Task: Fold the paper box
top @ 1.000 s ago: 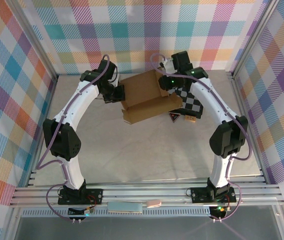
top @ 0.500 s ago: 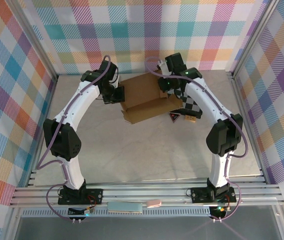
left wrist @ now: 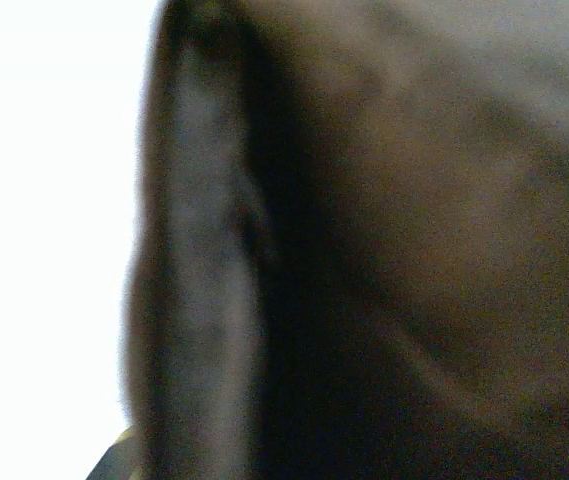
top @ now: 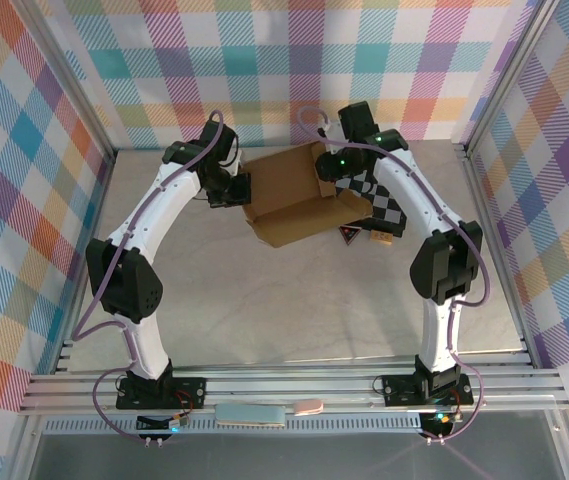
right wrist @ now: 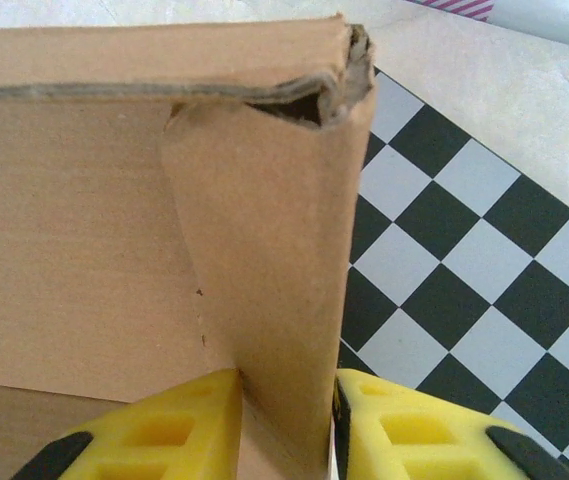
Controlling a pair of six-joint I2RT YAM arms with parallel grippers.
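Side wall of paper box [top: 289, 200] between right pincer's open fingers.
Box has left pincer [top: 230, 188] at its far end, grip there cannot be told, right pincer still part open. Wall is best hinged slowly along the crease, the torn-looking corner spared, and the checkered board [right wrist: 444, 250] just right of the pincer left undragged.

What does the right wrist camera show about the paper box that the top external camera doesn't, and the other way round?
Right wrist view: the right gripper close up, its yellow fingers part open around an upright side flap of the paper box, plus the layered, slightly crushed cardboard edge at the flap's top corner. Top external view: the box's whole outline, partly folded with walls raised, both arms, and the left gripper at the box's left end. Both: the brown box and the checkered board beside it.
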